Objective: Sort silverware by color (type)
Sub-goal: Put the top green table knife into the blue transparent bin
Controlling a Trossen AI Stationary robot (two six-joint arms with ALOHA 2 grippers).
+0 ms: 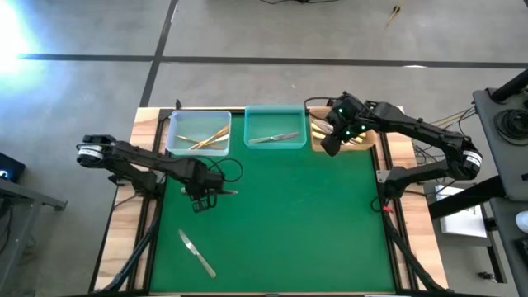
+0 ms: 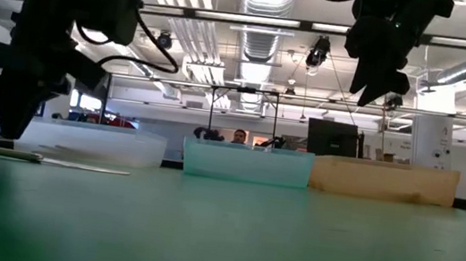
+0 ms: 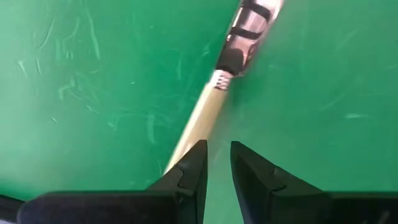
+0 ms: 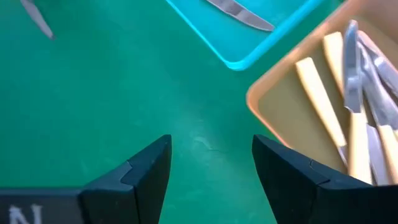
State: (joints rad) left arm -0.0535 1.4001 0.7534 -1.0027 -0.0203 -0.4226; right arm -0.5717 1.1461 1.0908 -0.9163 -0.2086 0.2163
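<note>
Silverware knife | lone on mat | near-side of left gripper

A white letter "N" shows on the right gripper body; nothing else is readable

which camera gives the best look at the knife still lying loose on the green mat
The high view: the whole knife shows near the mat's front edge, clear of both arms. The low view does not show it. The right wrist view does not show it. The left wrist view does not show it.
</note>
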